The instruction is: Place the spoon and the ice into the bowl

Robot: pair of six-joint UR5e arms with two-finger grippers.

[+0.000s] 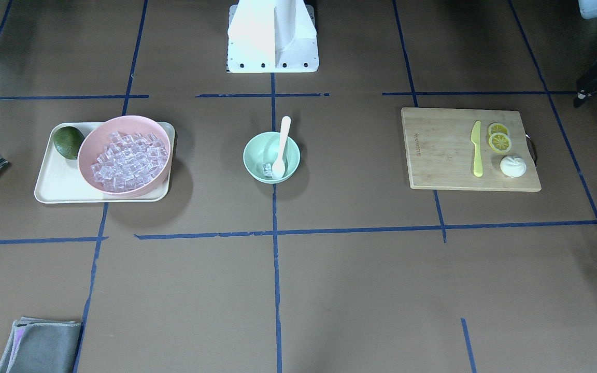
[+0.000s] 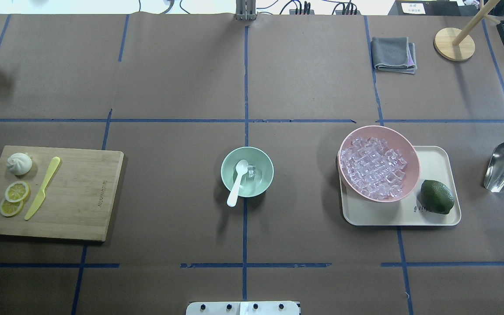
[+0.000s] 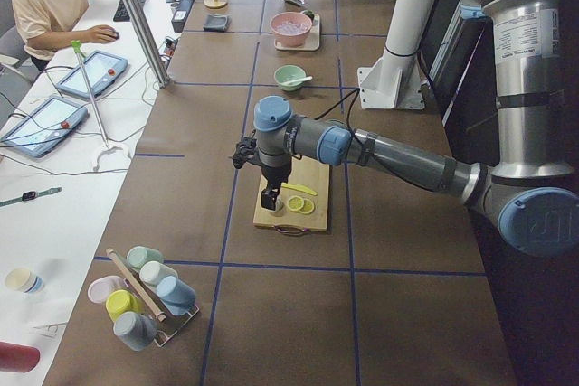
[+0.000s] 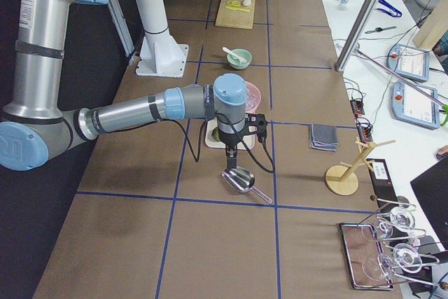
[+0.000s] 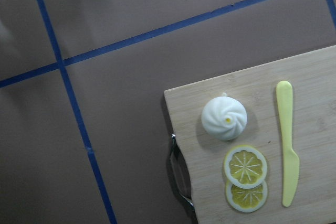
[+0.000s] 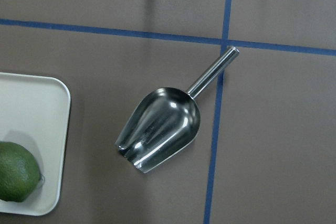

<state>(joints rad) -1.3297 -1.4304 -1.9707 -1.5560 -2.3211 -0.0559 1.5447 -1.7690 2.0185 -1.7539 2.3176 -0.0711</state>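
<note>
The left gripper [image 3: 270, 198] hangs, pointing down, over the cutting board [image 2: 85, 197] at the counter's [image 2: 169, 210] left end. It shows only from the side, but its jaws are wide open. Its wrist camera looks down on a white bun [image 5: 224, 118], two lemon slices [image 5: 245, 179] and a yellow knife [image 5: 286, 140] lying on the board.

The right gripper [image 4: 229, 160] hangs the same way over the right end, above a metal scoop [image 6: 160, 129] that lies on its side on the bare counter. Its jaws are wide open too. Neither gripper appears to carry anything.

Just inward from the scoop, a cream tray [image 2: 435, 162] holds an avocado [image 2: 437, 197] and a large pink bowl [image 2: 411, 153] heaped with clear cubes.

At the middle of the counter, well apart from both arms, stands the small mint-green bowl [image 2: 266, 168]. The white spoon [image 2: 238, 181] rests in it, scoop end down on the bottom, its handle leaning out over the rim toward the robot's edge. A little ice [image 2: 252, 171], perhaps two or three cubes, lies in the bottom beside the spoon's head.

By the look of it, both things are in the bowl and the task is finished or nearly so. The step in hand seems to be holding clear. To do that well, both arms should keep high and out toward the ends, since the spoon is only propped on the rim and a nudge to the bowl could tip it out. If more ice is wanted, it is best poured opposite the spoon handle.
</note>
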